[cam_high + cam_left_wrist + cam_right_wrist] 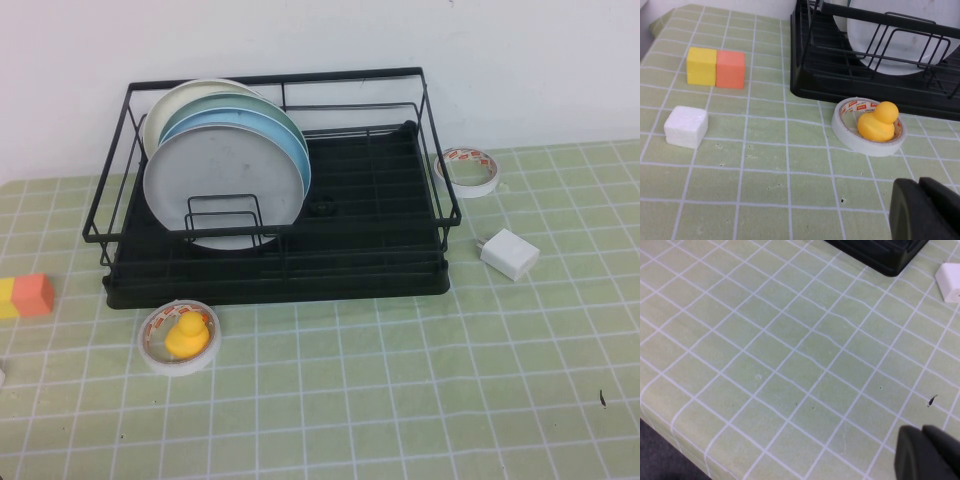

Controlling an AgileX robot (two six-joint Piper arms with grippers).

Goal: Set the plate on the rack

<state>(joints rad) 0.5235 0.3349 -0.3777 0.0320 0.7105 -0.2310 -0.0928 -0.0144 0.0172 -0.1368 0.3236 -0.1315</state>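
Observation:
The pale grey plate (225, 183) stands upright in the black wire rack (380, 262), at the front of a row with a light blue plate (285, 135), a pale green one and a cream one behind it. Its lower part (900, 50) also shows behind the rack's wires in the left wrist view. Neither arm appears in the high view. My left gripper (921, 196) is shut and empty, hovering over the mat near the tape roll. My right gripper (923, 441) is shut and empty above bare mat, away from the rack's corner (880, 255).
A tape roll (178, 337) with a yellow duck (187, 335) inside lies before the rack. Yellow and orange blocks (25, 296) sit at the left, a white cube (686, 126) nearer me. Right of the rack lie a second tape roll (468, 170) and a white charger (509, 253).

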